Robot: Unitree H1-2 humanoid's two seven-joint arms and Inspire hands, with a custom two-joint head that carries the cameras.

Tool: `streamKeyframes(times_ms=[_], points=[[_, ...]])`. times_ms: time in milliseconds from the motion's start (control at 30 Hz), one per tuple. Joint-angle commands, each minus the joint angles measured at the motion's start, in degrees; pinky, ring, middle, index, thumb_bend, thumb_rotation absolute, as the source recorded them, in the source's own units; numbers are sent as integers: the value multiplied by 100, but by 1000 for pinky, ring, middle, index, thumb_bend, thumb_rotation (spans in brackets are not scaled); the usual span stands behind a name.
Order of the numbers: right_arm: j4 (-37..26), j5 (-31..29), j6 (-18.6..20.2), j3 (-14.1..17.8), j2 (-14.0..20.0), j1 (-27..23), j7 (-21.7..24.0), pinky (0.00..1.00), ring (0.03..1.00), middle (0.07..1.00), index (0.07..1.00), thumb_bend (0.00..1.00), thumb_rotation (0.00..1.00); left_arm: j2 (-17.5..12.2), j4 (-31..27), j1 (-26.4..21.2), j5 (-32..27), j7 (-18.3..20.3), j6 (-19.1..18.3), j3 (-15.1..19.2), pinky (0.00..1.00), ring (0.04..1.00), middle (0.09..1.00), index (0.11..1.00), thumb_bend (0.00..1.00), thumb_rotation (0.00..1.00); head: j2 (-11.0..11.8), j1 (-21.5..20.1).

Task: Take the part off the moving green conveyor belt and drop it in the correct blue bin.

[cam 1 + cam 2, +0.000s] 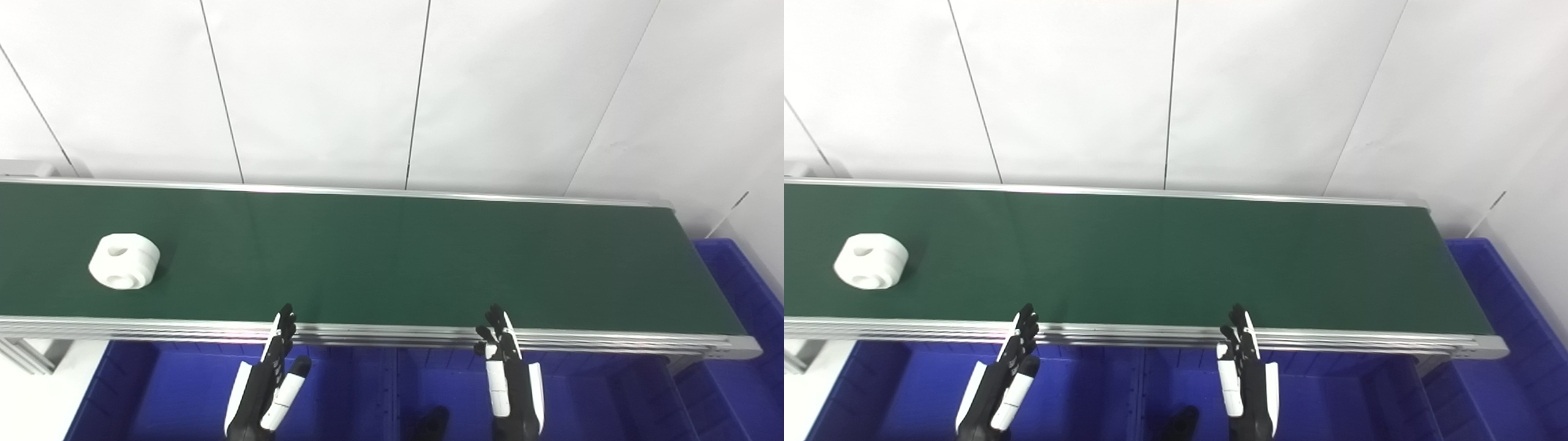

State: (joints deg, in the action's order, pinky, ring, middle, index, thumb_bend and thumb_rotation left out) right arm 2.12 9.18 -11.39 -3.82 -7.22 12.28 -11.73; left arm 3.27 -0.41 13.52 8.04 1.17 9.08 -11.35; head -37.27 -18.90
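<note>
White part sits at far left of the green conveyor belt, lying toward the near half of the belt's width, well apart from both hands. Chunky rounded block with a hole through its top face and another round feature on the near side (exact form too small to tell).

Left robot hand hangs below the belt's near rail, over the left blue bin, fingers extended and slightly apart, holding nothing. Fingertips reach up to about rail level. Judged: a waiting pose, placed so the part can ride toward it.

Right robot hand hangs likewise, further right along the rail, over the middle blue bin, fingers straight and empty. Both are parked clear of the belt surface, probably so nothing blocks the part's travel.

A third blue bin stands past the belt's right end, likely to catch anything missed.

Pick not yet begun. Which bin is correct cannot be read from here.
</note>
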Motion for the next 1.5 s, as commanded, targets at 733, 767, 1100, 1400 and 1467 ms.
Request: streamKeyframes(times_ms=[733,767,1100,1400,1467], points=[[-4,-297,-196,205,349,30,273,857,873,925,945,877,1000,361,293,-7,444,-350,513,-246,1000,1000,1000,1000,615,874,371,1176],[43,-328,-246,220,374,39,289,863,875,926,946,876,1000,378,342,-4,473,-378,540,-263,1000,1000,1000,1000,630,878,468,1271],[741,-694,-860,397,568,-30,441,898,889,931,952,874,1000,511,945,-98,520,-593,738,-321,982,1000,1000,1000,715,812,1210,1917],[1117,-771,-1099,484,687,-150,494,925,919,961,980,880,1000,589,1267,-195,486,-628,960,-348,877,980,1000,1000,715,750,1421,2239],[1177,-815,-1160,497,706,-171,523,923,924,967,985,848,1000,607,1330,-213,398,-601,1103,-348,901,989,1000,1000,709,710,1440,2280]])
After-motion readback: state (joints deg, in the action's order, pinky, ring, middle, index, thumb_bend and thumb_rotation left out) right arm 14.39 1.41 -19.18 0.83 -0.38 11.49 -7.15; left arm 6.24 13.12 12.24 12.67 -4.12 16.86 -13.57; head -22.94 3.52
